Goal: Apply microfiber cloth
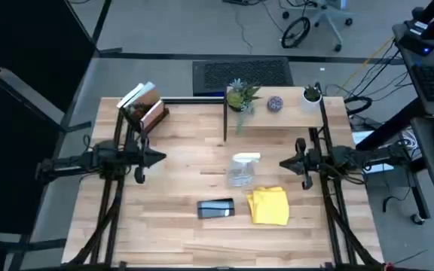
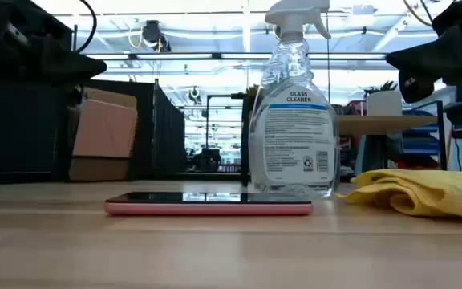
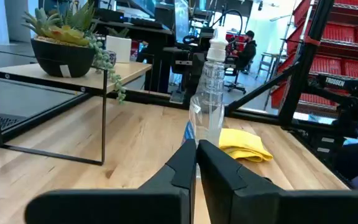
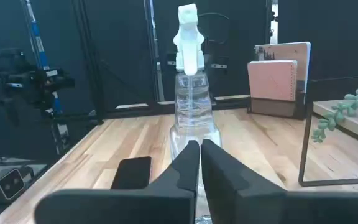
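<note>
The crumpled bright yellow microfiber cloth (image 1: 269,205), soft, light and limp on the wooden desk (image 1: 179,169), looks best pinched at a raised fold, though the right gripper (image 1: 286,162) and left gripper (image 1: 159,157) hover apart from it, fingers pressed together.

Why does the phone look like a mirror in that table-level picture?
In the low view the phone lies flat at lens height, so its glass reflects the bright ceiling lights and the spray bottle; from above, in the high view, its screen shows only a pale glare patch.
</note>
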